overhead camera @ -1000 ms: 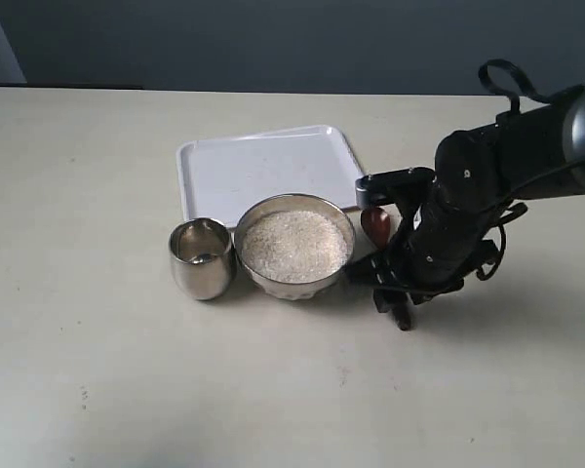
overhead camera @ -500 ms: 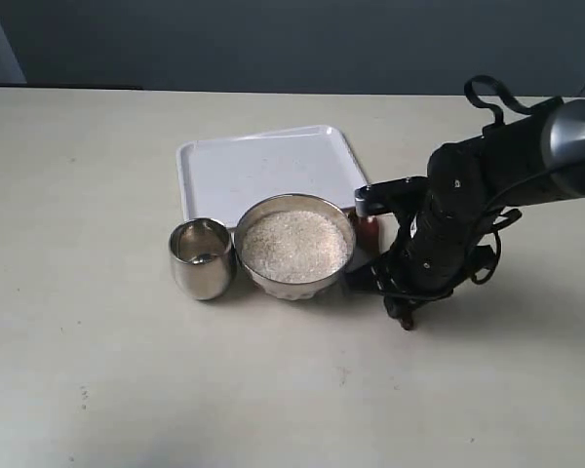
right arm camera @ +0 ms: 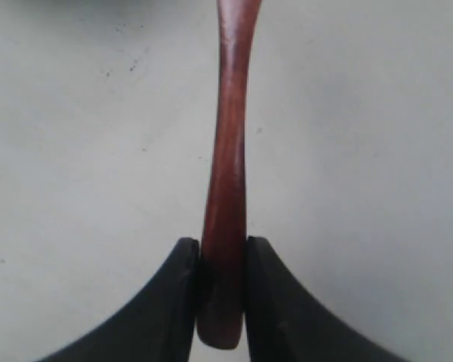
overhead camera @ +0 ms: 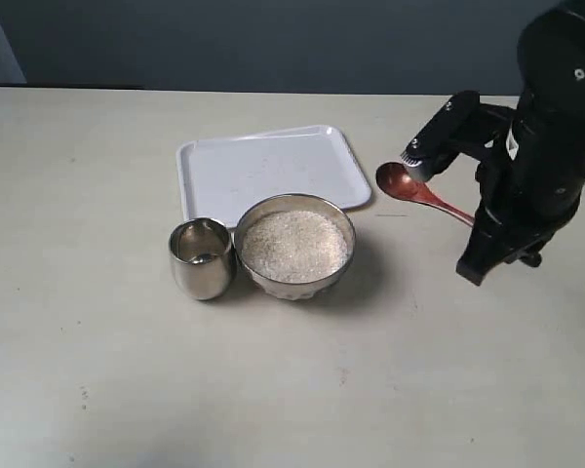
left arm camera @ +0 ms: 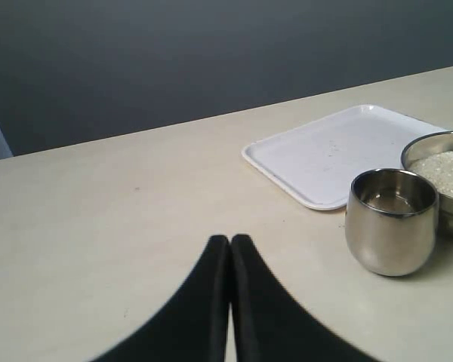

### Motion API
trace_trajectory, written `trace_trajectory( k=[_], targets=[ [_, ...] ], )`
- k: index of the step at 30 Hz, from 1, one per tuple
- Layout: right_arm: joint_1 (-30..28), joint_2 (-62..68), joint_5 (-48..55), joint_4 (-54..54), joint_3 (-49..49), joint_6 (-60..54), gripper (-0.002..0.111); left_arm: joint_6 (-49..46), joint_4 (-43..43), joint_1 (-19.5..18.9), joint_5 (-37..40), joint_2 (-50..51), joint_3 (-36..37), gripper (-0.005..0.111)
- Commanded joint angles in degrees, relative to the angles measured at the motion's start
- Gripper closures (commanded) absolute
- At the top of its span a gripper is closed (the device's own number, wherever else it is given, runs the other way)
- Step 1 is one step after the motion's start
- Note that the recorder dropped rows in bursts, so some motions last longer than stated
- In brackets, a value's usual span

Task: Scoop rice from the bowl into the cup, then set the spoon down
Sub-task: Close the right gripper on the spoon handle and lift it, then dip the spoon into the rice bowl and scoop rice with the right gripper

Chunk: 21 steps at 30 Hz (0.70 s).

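Note:
The shiny metal bowl (overhead camera: 343,255) holds a full mound of pale rice (overhead camera: 292,244) at the table's middle. The small steel cup (overhead camera: 202,258) stands just left of it, almost touching. My right gripper (right arm camera: 223,249) is shut on the end of the handle of the reddish-brown wooden spoon (overhead camera: 398,180). The spoon's head points toward the tray and hangs right of the bowl, with no rice visible in it. My left gripper (left arm camera: 230,240) is shut with nothing in it, high over bare table a short way from the cup (left arm camera: 392,219); the exterior view does not show it.
A white tray (overhead camera: 268,166) lies flat behind the bowl and cup. The bulky black right arm (overhead camera: 541,146) rises at the right edge of the exterior view. Bare beige table lies in front of the bowl and to the left.
The right arm has risen from low beside the bowl and swung back to the right. The spoon went with it; its head now shows right of the tray.

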State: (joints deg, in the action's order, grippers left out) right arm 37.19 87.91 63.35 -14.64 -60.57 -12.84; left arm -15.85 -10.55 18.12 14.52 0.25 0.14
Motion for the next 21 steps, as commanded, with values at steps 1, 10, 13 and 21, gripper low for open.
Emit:
trace_trajectory(
  k=[1,10,13,21],
  targets=[
    [3.65,0.28,3.55,-5.80,-2.71,-6.38,0.109,0.27,0.07,0.26,-0.83,-0.25,-0.14,0.106],
    [17.56,8.33,6.61,-27.38,-6.60,-1.39,0.109,0.27,0.07,0.26,-0.83,-0.25,-0.14,0.106],
    [20.14,13.16,6.61,-28.01,-7.96,-1.39,0.109,0.27,0.07,0.26,-0.83,-0.25,-0.14,0.106],
    [22.55,21.31,6.61,-32.33,-11.04,2.84,0.109,0.27,0.07,0.26,-0.83,-0.25,-0.14,0.106]
  ],
)
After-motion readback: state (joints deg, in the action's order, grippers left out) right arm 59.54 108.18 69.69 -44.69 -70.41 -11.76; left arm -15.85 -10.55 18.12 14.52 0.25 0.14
